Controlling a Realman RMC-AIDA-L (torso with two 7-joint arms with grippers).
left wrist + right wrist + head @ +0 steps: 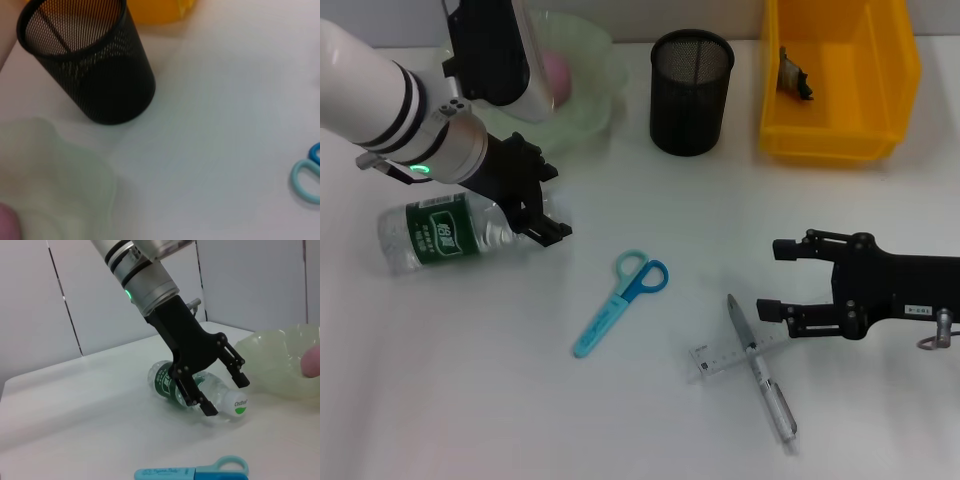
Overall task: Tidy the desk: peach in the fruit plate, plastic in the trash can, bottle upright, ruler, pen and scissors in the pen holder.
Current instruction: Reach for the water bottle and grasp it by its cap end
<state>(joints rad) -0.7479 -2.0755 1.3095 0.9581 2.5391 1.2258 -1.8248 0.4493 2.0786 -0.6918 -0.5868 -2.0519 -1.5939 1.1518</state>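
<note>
The clear bottle (440, 232) with a green label lies on its side at the left. My left gripper (552, 200) is open and straddles its cap end; the right wrist view shows this left gripper (226, 395) with a finger on each side of the bottle (200, 387). The pink peach (557, 68) sits in the pale green fruit plate (595, 110). Crumpled plastic (795, 75) lies in the yellow trash can (840, 130). Blue scissors (620, 302), a clear ruler (720, 358) and a silver pen (765, 375) lie on the desk. My right gripper (768, 278) is open beside the pen.
The black mesh pen holder (691, 90) stands at the back between plate and trash can, close in the left wrist view as the pen holder (90, 65). The pen lies across the ruler. The scissors' handle (307, 177) shows at that view's edge.
</note>
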